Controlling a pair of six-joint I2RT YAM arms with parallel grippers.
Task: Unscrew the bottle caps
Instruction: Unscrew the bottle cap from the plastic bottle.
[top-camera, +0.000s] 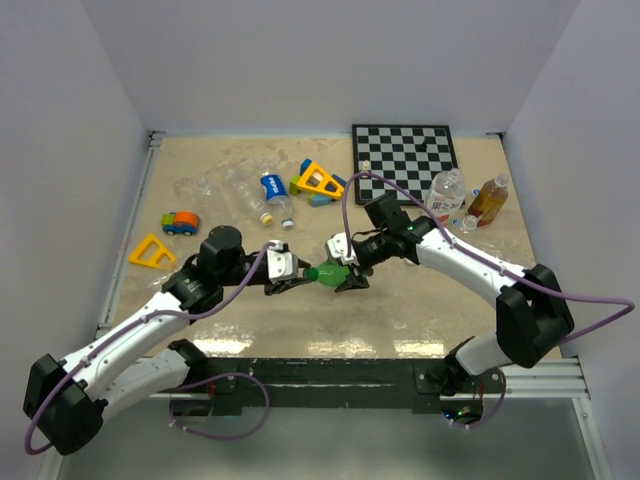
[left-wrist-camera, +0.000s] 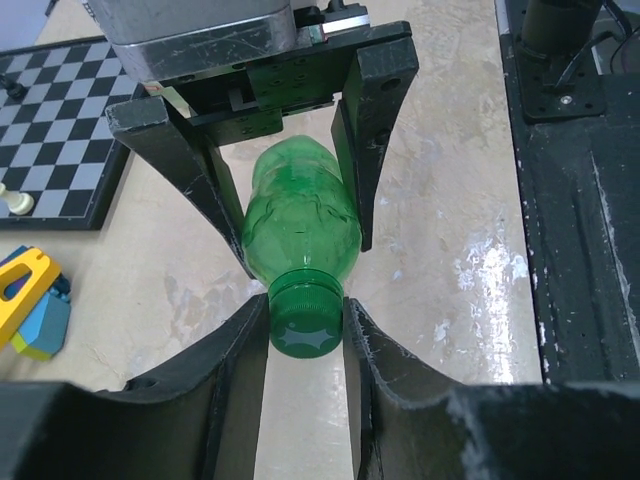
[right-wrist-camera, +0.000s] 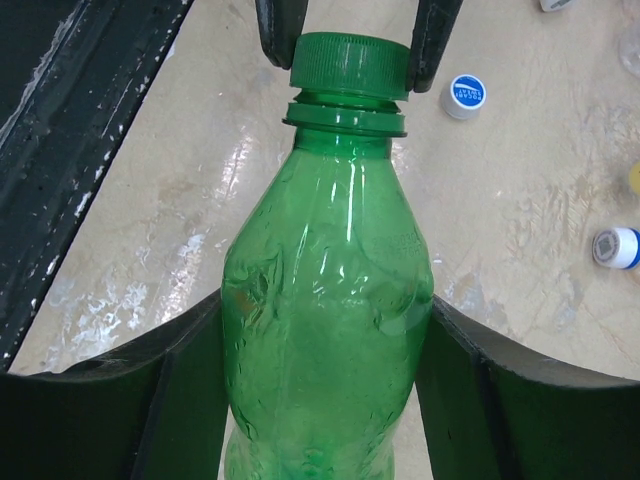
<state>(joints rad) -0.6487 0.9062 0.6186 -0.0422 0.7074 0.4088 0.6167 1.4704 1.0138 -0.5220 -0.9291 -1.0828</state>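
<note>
Left wrist view: the green cap (left-wrist-camera: 305, 318) sits screwed on the neck of a green bottle (left-wrist-camera: 300, 215), held level over the middle of the tabletop (left-wrist-camera: 440, 200). The left gripper (left-wrist-camera: 306, 335) pinches the cap from both sides. The right gripper (right-wrist-camera: 325, 330) clamps the bottle's body. A loose blue-and-white cap (right-wrist-camera: 467, 96) lies on the tabletop nearby.
</note>
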